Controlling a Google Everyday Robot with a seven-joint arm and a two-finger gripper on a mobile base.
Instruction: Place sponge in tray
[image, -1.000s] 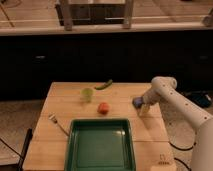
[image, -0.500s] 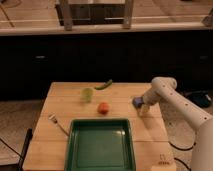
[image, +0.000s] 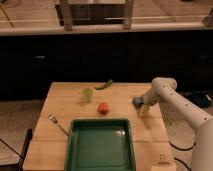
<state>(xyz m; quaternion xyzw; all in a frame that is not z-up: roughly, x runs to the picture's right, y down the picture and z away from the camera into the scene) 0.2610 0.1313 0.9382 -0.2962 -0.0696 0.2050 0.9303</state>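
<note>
The blue sponge (image: 136, 101) lies on the wooden table (image: 65, 107) near its right edge, partly hidden by my gripper. My gripper (image: 142, 107) hangs from the white arm (image: 170, 97) and sits right at the sponge, low over the table. The dark green tray (image: 100, 146) lies at the table's front middle, well left of and nearer than the gripper. It holds nothing.
A small green cup (image: 87, 94), a round orange-red fruit (image: 103, 107), a green pepper (image: 104, 85) and a fork (image: 56, 122) lie on the table. Dark cabinets stand behind the table.
</note>
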